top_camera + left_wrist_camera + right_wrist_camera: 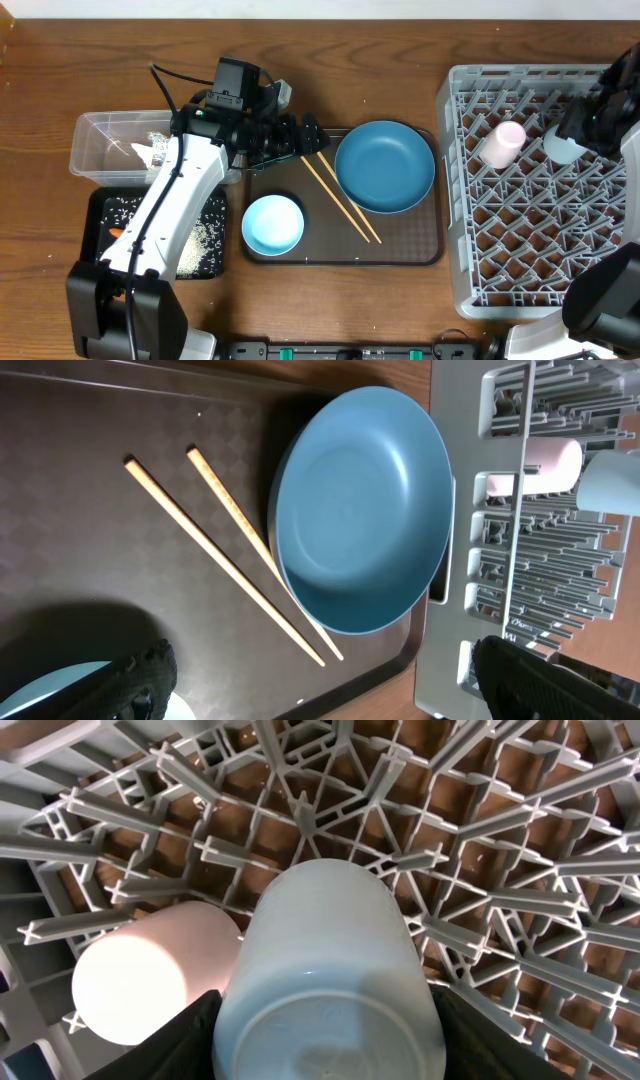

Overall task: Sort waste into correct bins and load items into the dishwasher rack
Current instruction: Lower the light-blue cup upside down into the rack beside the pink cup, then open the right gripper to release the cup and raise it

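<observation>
My left gripper [306, 138] hangs open over the brown serving tray [400, 240], with nothing between its fingers [140, 678]. Just ahead of it lie two wooden chopsticks [230, 550], side by side, along the rim of the blue plate [360, 510]. A pale bowl [272, 224] sits at the tray's front left. In the grey dishwasher rack [540, 250] my right gripper [325, 1055] is shut on a light blue cup [325, 960], held bottom-up against the pegs. A pinkish-white cup [150, 975] lies near it on its left.
Left of the serving tray stand a clear tub [95, 135] holding crumpled white tissue [150, 150] and a black tray [100, 205] with rice grains [195, 240] and a bit of orange carrot [117, 232]. My left arm reaches across both bins.
</observation>
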